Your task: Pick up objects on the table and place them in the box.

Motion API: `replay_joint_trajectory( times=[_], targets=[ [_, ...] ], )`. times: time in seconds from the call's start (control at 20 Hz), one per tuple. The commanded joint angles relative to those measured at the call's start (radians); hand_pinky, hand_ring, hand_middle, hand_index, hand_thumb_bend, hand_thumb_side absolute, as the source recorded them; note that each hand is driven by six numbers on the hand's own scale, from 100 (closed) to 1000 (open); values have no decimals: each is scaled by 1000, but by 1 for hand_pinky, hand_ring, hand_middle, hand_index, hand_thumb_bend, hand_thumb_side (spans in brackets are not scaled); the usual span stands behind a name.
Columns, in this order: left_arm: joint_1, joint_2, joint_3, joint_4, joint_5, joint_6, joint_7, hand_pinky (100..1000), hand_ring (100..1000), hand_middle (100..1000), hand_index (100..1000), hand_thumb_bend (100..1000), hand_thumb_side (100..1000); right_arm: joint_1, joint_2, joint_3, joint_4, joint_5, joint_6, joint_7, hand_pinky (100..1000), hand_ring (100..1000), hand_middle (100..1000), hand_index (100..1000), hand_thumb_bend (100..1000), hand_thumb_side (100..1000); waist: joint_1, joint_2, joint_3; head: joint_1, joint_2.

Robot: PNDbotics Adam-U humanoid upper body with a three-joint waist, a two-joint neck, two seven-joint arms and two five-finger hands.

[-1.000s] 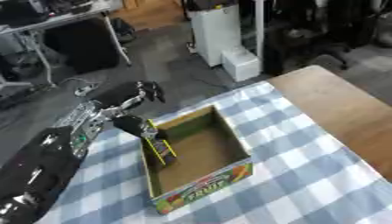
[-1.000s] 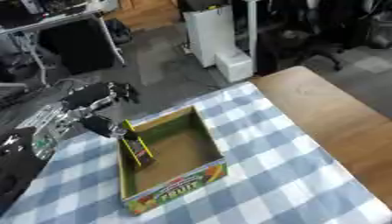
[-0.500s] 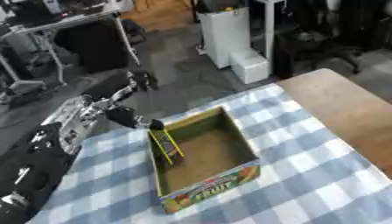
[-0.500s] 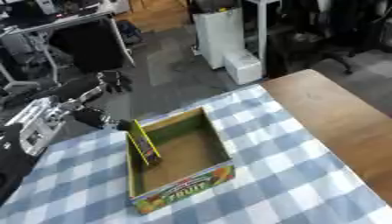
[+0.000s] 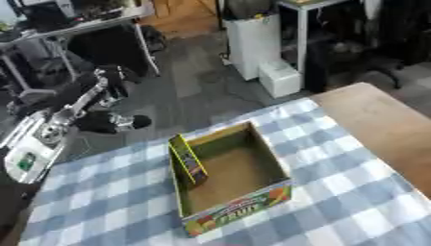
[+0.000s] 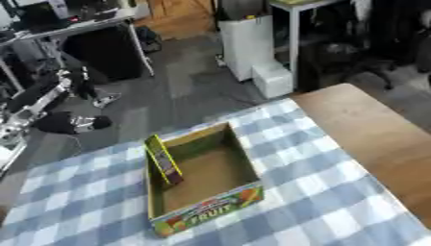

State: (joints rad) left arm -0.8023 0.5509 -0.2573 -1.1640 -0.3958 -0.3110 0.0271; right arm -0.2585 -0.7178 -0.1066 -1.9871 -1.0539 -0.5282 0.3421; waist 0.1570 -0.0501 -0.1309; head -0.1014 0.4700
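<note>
The robot's left hand [image 5: 107, 79] hangs raised off the desk's left edge, holding nothing; whether its fingers are curled I cannot tell. To its right and nearer, a flat yellow package [image 5: 188, 159] leans against the fruit box's [image 5: 238, 210] left inside wall. Blue checked cloth [image 5: 101, 202] covers the desk [image 5: 383, 125]; beyond lies grey workshop floor [image 5: 194, 86].

left hand [image 5: 101, 86] | we see bare checked cloth [image 5: 101, 202] below it | box [image 5: 232, 178] wall lower right blocks
</note>
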Motion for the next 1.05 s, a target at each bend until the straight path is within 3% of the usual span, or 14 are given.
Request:
replay_joint_trajectory(
  times=[0.05,0.25,0.3,0.5,0.6,0.7,0.85,1.05],
  targets=[
    [43,19,26,-118,84,62,34,437,527,713,792,738,819,19,-22,-18,-13,26,-22,-3,402,339,368,540,100,1000,-19,-16,10,-26,-41],
    [187,-80,61,-304,169,135,138,401,481,666,798,729,803,65,-2,-35,-13,61,-47,-20,402,336,368,548,100,1000,-45,-14,34,-67,-111],
    [227,-107,67,-356,173,142,166,377,463,645,779,711,790,77,3,-39,-13,76,-55,-21,402,337,352,507,100,1000,-51,-13,41,-84,-130],
    [358,-217,89,-491,133,99,265,372,452,629,779,693,770,116,25,-43,-13,159,-106,28,416,343,351,480,100,1000,-73,4,76,-189,-186],
    [391,-280,96,-544,110,70,305,371,440,614,773,678,768,138,37,-40,-13,200,-148,63,421,348,358,484,100,1000,-85,21,99,-261,-230],
    [402,-312,88,-591,88,56,317,380,437,611,763,674,771,162,47,-32,-13,233,-190,91,423,349,362,489,100,1000,-94,32,120,-301,-264],
    [392,-329,70,-655,58,50,295,392,436,604,752,662,776,195,54,-26,-13,261,-239,108,422,349,361,487,100,1000,-104,35,147,-305,-299],
    [385,-333,54,-713,58,55,266,397,435,601,741,658,776,210,53,-11,-13,259,-279,111,420,350,361,483,100,1000,-111,29,166,-256,-292]
  ],
)
